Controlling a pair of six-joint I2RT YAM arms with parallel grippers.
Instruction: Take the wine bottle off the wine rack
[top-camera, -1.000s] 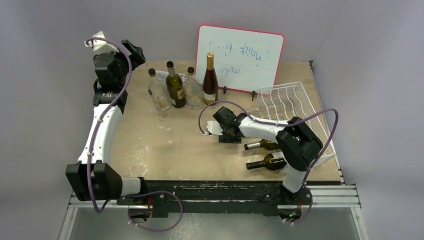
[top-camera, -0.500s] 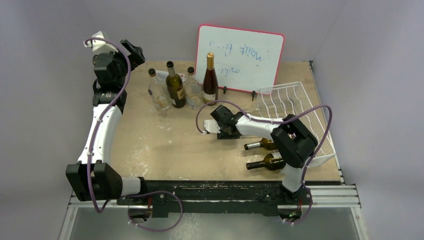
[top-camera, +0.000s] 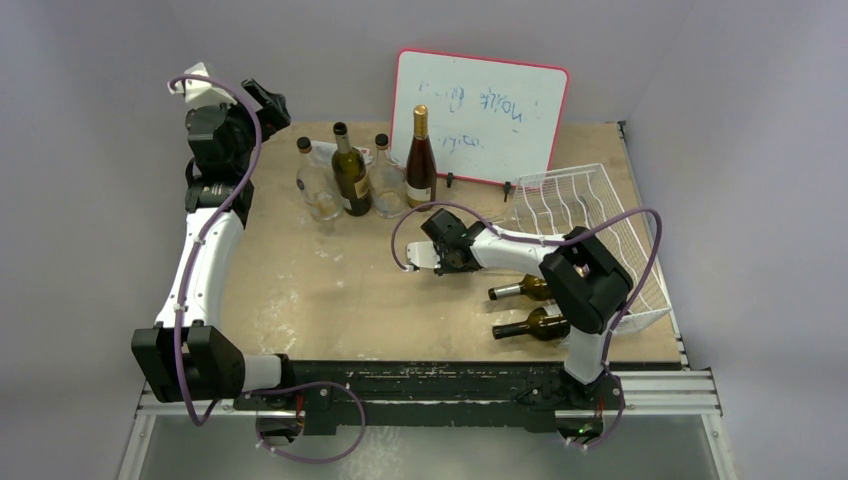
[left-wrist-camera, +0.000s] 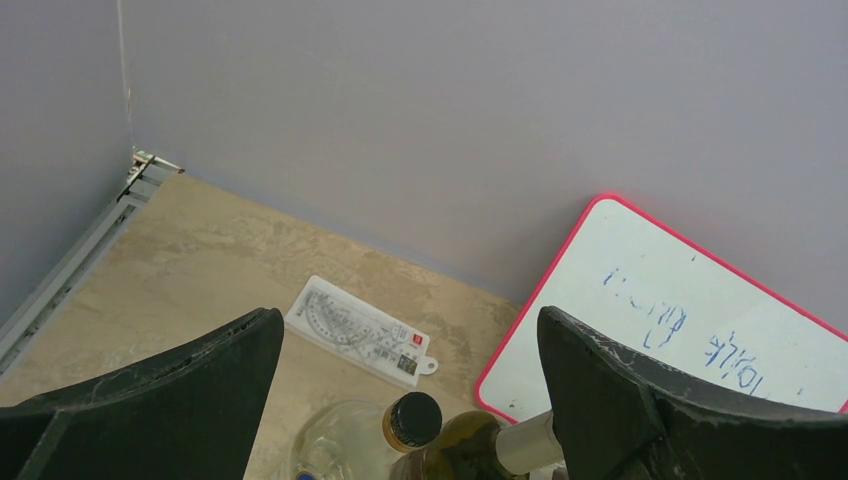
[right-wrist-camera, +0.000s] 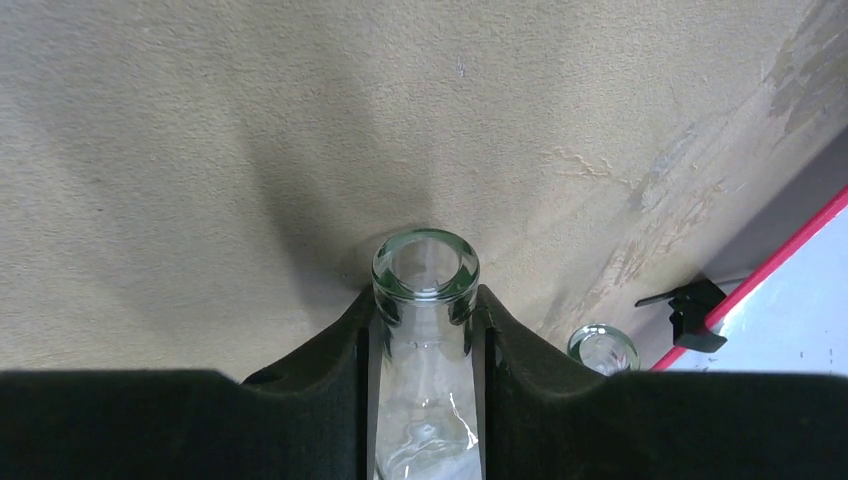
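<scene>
My right gripper (right-wrist-camera: 425, 300) is shut on the neck of a clear glass wine bottle (right-wrist-camera: 425, 262) that lies low over the table, its open mouth just past the fingertips. In the top view the right gripper (top-camera: 445, 256) sits left of the white wire wine rack (top-camera: 590, 210), and my arm hides the clear bottle's body. Two dark bottles (top-camera: 527, 290) (top-camera: 538, 323) lie at the rack's near end, necks pointing left. At the far left my left gripper (left-wrist-camera: 410, 400) hangs open and raised, above the upright bottles.
Several upright bottles (top-camera: 352, 172) stand at the back of the table, left of a red-framed whiteboard (top-camera: 482, 115). A second clear bottle mouth (right-wrist-camera: 602, 350) shows right of my right fingers. A white protractor ruler (left-wrist-camera: 357, 330) lies behind the bottles.
The right gripper has shut on the clear bottle's neck and shifted slightly left and back. The left arm has not moved.
</scene>
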